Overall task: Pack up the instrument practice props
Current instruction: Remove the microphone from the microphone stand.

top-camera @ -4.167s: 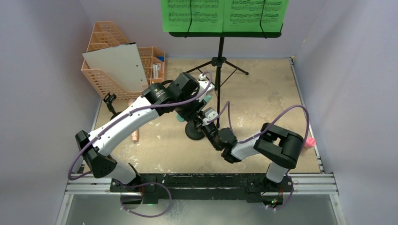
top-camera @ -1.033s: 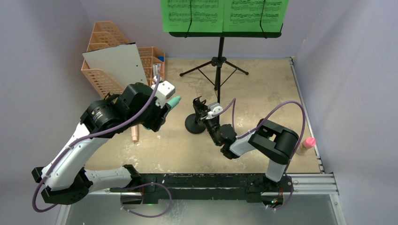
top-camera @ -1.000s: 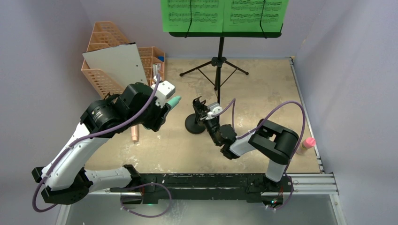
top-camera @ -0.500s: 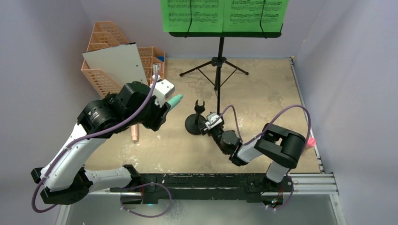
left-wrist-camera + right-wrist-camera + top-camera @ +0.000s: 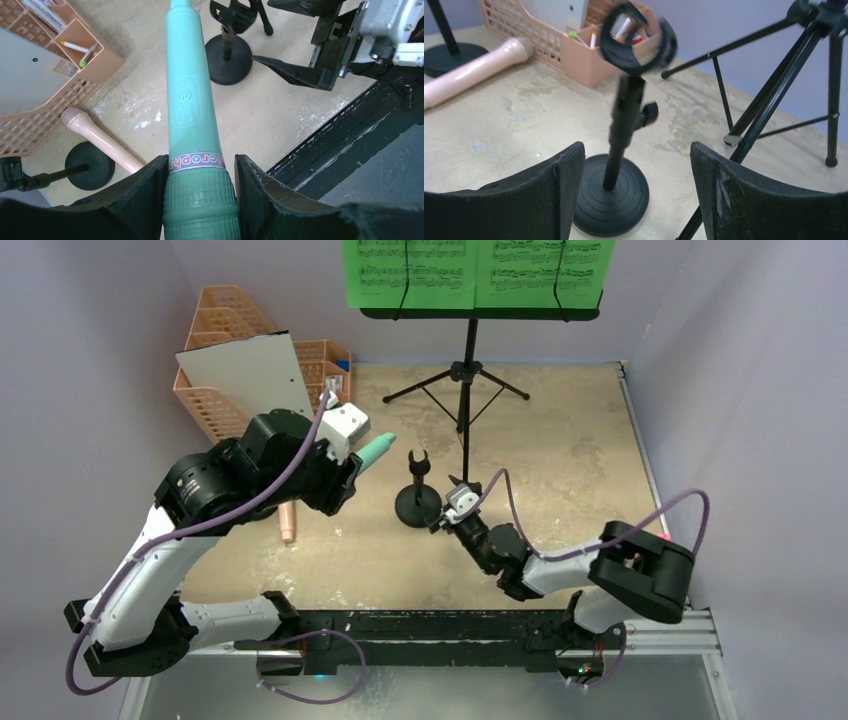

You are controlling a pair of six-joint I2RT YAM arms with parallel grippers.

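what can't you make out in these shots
- pages: tops cut off by the upper edge, top view
- pink mic: mostly behind the left arm, top view
- holder: clip blurred, right wrist view
- mint mic: head cut off by the bottom edge, left wrist view

Were counted: two green pages [image 5: 410, 270], 12 o'clock; one music stand [image 5: 462, 371]; one mint microphone [image 5: 192, 110]; one pink microphone [image 5: 97, 142]; two holders [image 5: 229, 52]; one organizer [image 5: 212, 318], 10 o'clock; one board [image 5: 245, 380].
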